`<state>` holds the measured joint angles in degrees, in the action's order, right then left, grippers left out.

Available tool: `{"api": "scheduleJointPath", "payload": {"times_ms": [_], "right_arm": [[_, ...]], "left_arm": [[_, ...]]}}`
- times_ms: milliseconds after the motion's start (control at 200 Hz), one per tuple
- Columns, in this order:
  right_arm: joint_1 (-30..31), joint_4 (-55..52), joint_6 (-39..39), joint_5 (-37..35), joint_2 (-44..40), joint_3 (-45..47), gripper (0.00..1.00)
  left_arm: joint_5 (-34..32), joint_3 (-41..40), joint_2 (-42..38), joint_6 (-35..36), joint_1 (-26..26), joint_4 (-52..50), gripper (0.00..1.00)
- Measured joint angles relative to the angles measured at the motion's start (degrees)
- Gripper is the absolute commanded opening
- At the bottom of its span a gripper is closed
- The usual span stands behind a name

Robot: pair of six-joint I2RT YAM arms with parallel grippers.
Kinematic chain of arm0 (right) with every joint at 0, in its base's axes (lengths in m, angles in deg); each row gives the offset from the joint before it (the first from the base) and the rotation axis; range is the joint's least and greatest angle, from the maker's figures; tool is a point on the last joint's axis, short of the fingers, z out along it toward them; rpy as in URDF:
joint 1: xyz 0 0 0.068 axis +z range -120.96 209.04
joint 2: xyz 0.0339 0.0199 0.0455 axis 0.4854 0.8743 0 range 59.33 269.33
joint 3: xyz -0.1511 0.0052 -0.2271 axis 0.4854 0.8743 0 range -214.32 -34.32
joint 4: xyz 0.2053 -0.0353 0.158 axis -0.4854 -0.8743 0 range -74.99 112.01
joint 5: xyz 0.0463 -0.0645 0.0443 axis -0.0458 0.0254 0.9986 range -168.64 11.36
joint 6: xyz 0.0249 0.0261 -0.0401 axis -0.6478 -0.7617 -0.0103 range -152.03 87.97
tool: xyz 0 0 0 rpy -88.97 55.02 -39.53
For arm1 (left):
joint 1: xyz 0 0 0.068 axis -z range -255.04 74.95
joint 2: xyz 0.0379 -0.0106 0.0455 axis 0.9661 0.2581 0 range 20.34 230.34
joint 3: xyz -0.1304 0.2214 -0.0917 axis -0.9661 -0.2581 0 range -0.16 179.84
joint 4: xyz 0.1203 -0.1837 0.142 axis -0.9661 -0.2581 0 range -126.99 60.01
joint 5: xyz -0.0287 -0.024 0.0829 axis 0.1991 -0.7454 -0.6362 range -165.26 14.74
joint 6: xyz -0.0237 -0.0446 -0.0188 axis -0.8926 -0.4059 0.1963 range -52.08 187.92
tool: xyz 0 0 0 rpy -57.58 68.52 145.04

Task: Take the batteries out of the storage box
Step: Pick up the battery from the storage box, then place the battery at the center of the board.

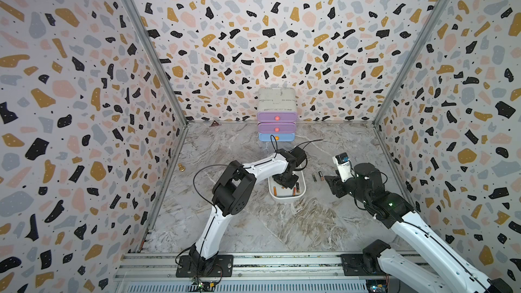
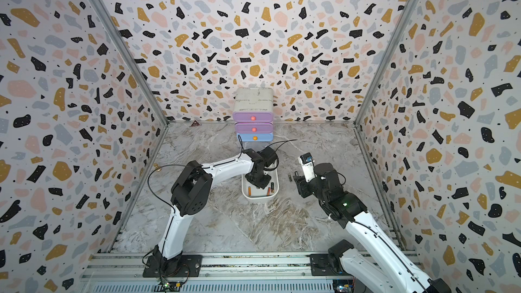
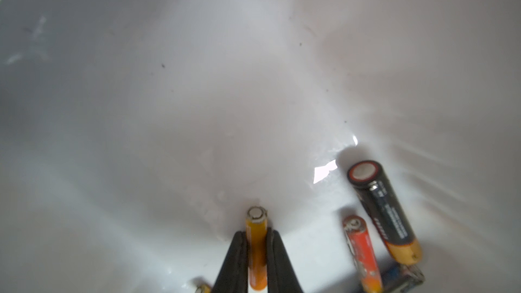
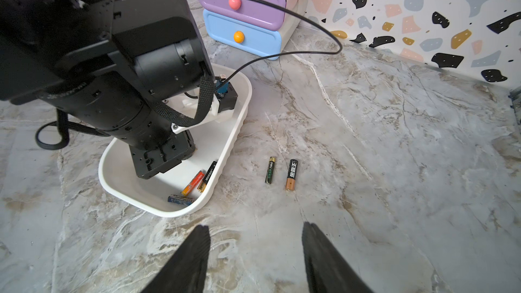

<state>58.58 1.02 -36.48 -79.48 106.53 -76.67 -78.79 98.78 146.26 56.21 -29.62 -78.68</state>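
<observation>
The left gripper point(image 3: 256, 235) is down inside the storage box point(image 4: 234, 136), its two black fingers point(image 3: 234, 260) pinched tight on an orange battery point(image 3: 256, 218). The battery stands out past the fingertips with its flat metal end showing, close over the box's white floor; whether it touches the floor I cannot tell. In both top views this gripper point(image 1: 284, 181) covers the middle of the box point(image 1: 287, 198), which sits on the marble table point(image 4: 394, 136) in front of the cabinet point(image 1: 276, 114). The right gripper point(image 4: 255, 228) hangs over bare table just beside the box, jaws about half apart with nothing between them. By count there are five batteries in the box in the left wrist view. They are the gripped orange one, a black-and-gold battery point(image 3: 383, 209), a red-orange battery point(image 3: 362, 252) close beside it, a blue battery point(image 3: 406, 277) at their ends, and a fifth battery point(image 3: 203, 288) showing only a yellow tip. More may lie hidden under the gripper. Two batteries lie outside on the table, side by side and nearly parallel, near the box's right wall: a thin black-and-green battery point(image 4: 270, 169) and a black-and-copper battery point(image 4: 291, 174). There is one box and one cabinet, with three drawers: two purple and one blue.
</observation>
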Motion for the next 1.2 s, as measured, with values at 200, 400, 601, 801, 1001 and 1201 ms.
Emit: {"api": "scheduleJointPath", "payload": {"times_ms": [200, 400, 601, 801, 1001, 1201], "right_arm": [[0.00, 0.02, -0.02, 0.20, 0.09, 0.09, 0.58], [0.00, 0.04, -0.04, 0.61, 0.15, 0.20, 0.59], [0.00, 0.04, -0.04, 1.51, 0.76, 0.22, 0.59], [1.22, -0.13, 0.02, 4.98, 4.74, -0.13, 0.59], [9.18, -0.44, 0.35, 7.23, 11.15, -2.36, 0.60], [12.41, -1.70, 0.94, 6.56, 15.50, -6.56, 0.60]], "left_arm": [[-1.16, 2.16, -2.43, 0.20, -0.24, -0.72, 0.00], [-1.11, 3.76, -8.24, 0.13, -0.74, -2.40, 0.00], [-1.38, 3.26, -13.92, -1.05, -2.27, -4.20, 0.00], [-0.22, -6.40, -24.70, -3.82, -12.87, -3.48, 0.00], [-1.42, -16.48, -27.76, -6.40, -24.63, -1.66, 0.00], [-3.45, -25.20, -25.83, -8.13, -26.71, -0.55, 0.02]]}}
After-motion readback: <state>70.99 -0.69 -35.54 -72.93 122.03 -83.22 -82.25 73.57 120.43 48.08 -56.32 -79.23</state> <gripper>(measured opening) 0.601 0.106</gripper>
